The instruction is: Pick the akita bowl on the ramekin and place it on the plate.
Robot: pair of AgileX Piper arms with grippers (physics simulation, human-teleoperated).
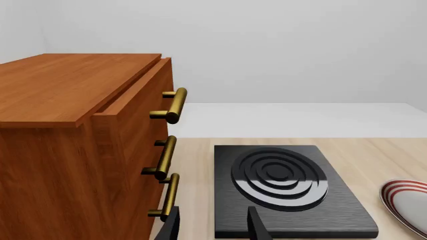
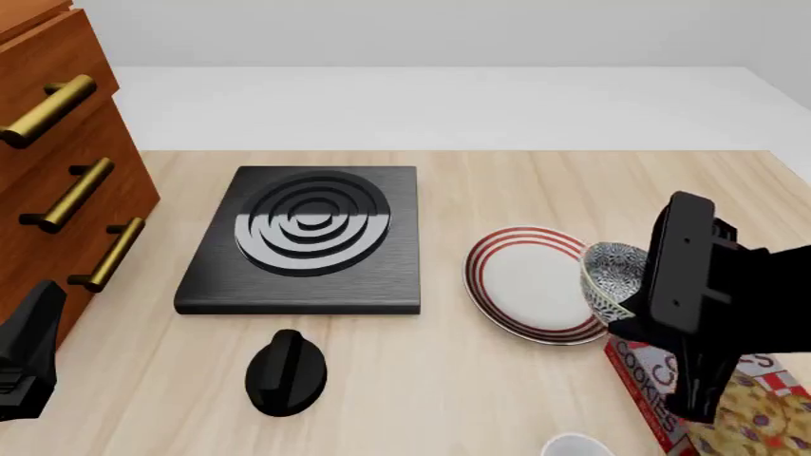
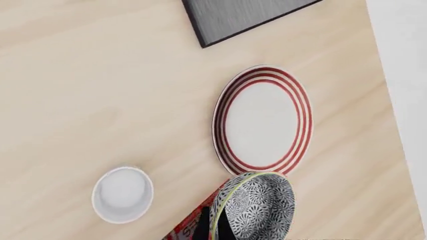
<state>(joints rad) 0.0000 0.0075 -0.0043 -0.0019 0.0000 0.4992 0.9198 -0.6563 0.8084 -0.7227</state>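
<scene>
My right gripper (image 2: 621,306) is shut on the rim of the akita bowl (image 2: 612,274), which is dark-patterned outside and speckled inside. It holds the bowl tilted in the air over the right edge of the red-ringed plate (image 2: 530,285). In the right wrist view the akita bowl (image 3: 257,207) hangs just past the plate (image 3: 263,120). The white ramekin (image 3: 122,194) stands empty on the table, and shows at the near edge as the ramekin (image 2: 576,445). My left gripper (image 1: 213,227) is open and holds nothing, low beside the cabinet, far from the bowl.
A black stove (image 2: 304,237) with a ringed burner lies left of the plate. A wooden cabinet (image 2: 51,171) with brass handles stands at the far left. A black knob-like object (image 2: 288,372) sits in front of the stove. A red cookie box (image 2: 709,399) lies under my right arm.
</scene>
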